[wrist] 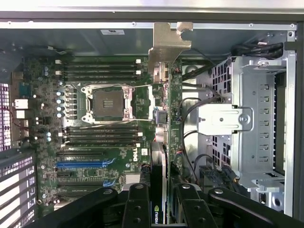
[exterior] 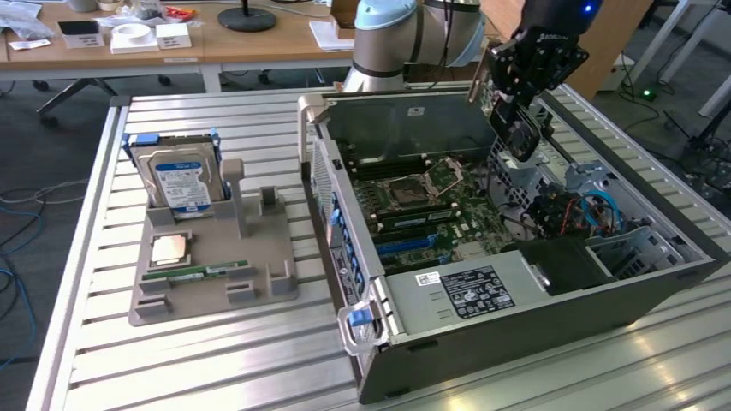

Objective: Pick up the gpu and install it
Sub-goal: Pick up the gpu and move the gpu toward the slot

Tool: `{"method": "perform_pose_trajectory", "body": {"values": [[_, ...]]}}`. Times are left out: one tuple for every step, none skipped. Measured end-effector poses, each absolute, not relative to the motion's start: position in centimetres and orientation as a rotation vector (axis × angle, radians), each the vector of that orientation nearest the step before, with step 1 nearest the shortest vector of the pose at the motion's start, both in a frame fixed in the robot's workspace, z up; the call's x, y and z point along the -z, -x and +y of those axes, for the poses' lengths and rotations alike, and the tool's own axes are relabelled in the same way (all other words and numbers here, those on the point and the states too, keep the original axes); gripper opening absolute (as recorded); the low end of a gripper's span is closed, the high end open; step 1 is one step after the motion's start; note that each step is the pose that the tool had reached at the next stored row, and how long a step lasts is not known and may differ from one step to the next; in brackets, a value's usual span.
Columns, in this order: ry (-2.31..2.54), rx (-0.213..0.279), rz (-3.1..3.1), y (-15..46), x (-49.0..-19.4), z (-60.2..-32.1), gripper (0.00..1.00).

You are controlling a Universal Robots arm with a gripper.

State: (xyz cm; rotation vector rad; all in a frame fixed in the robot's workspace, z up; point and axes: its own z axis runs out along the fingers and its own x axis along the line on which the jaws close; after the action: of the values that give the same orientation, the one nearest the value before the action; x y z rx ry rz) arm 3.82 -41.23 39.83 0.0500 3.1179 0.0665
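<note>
Our fingers (wrist: pixel 137 204) were closed partway on the gpu (wrist: pixel 158 171), clamping the thin card edge-on between them. The card reached straight out beyond them, its metal bracket (wrist: pixel 168 45) at the far end. Past the fingers lay the motherboard (wrist: pixel 109 118) inside the open computer case (exterior: pixel 537 317) on the bench (exterior: pixel 205 360).

Silver/lt-blue arm (exterior: pixel 402 34), blk pincer (exterior: pixel 518 110)
</note>
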Motion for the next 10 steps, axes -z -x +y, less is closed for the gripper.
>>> {"method": "perform_pose_trajectory", "body": {"values": [[-0.05,-0.066,3.118,-3.9,-39.7,-41.2,0.26],[-0.05,-0.066,3.118,-3.9,-39.6,-41.2,0.26],[-0.05,-0.066,3.118,-3.9,-39.5,-41.2,0.26],[-0.05,-0.066,3.118,-4.0,-39.3,-41.2,0.26],[-0.05,-0.066,3.118,-4.0,-39.2,-41.2,0.26],[-0.05,-0.066,3.118,-4.1,-39.1,-41.2,0.26],[-0.05,-0.066,3.118,-4.1,-39.0,-41.2,0.26],[-0.05,-0.066,3.118,-4.1,-38.9,-41.2,0.26],[-0.05,-0.066,3.118,-4.1,-38.8,-41.2,0.26],[-0.05,-0.066,3.118,-4.2,-38.7,-41.2,0.26]]}}
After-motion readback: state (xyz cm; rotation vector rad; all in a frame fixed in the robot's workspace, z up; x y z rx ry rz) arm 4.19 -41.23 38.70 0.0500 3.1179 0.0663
